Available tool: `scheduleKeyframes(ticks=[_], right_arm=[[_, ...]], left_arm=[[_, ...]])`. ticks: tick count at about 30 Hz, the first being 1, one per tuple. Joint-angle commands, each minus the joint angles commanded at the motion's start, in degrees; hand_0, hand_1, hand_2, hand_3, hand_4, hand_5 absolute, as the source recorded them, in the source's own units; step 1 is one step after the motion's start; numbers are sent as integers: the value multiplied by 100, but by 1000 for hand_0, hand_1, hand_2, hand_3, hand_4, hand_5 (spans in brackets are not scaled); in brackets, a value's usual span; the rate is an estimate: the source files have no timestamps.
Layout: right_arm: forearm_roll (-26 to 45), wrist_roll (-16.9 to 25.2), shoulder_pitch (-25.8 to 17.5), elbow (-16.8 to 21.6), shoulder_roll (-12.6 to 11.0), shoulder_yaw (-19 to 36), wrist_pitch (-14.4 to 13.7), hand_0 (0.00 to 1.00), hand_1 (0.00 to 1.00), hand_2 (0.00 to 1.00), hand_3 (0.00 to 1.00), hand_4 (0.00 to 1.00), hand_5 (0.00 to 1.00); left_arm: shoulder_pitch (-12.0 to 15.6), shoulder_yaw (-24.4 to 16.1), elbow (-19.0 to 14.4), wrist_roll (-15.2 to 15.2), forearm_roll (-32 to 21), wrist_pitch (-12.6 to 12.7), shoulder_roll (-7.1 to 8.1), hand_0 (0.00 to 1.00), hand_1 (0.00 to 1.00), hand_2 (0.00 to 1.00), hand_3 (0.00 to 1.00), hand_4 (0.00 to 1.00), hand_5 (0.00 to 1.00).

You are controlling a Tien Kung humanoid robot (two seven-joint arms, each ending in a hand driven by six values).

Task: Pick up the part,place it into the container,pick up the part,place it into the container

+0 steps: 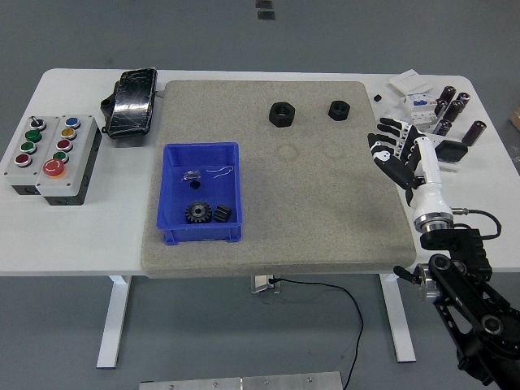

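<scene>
Reaching right hand (400,154), fingers (382,143) spread (empty), nut (338,109) beyond

Blue container (201,193), seemingly black nuts (282,114)

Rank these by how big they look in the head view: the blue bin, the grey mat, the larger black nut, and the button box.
1. grey mat
2. blue bin
3. button box, slightly smaller than the bin
4. larger black nut

All sit on the table at similar range, so the order is safe.
</scene>
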Motion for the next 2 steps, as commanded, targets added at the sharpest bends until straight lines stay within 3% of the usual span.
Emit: scheduleKeyframes(ticks=[2], right_arm=[[11, 13, -44, 12, -5, 13, -3, 644, 682, 706, 674, 738, 251]], left_arm=[[16, -10, 0, 6, 21, -3, 2, 666, 631, 551, 602, 706, 359]])
